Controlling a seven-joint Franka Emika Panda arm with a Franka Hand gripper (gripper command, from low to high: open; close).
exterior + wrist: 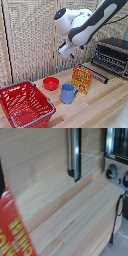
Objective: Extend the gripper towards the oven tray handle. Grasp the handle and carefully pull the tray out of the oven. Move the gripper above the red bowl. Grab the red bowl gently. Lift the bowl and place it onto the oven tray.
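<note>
End effector: The end effector (65, 49) hangs in the air at the end of the big white arm (85, 25). It is over the back of the surface, above the red bowl and the box. It holds nothing. Its fingers are open.

Oven: The toaster oven (112, 55) sits at the exterior view's right. Its door looks open.

Tray: The glass door (97, 73) looks folded down in front of the oven, low over the surface. In the wrist view a shiny dark bar (74, 153) shows by the oven's knobs (112, 172). It may be the tray's handle, but I am not sure.

Red bowl: The red bowl (50, 83) rests on the wooden surface (95, 107). It is just beside the blue mug (67, 93) and near the red wire basket (24, 104). It is well apart from the tray.

Box: A yellow and red box (82, 79) stands between the bowl and the tray.

How the bowl will handle: I think it is light and hard, maybe a bit slippery. Best to pinch the rim, one finger inside and one outside.

Watch out: The carry should go up and over the box and mug.
</note>
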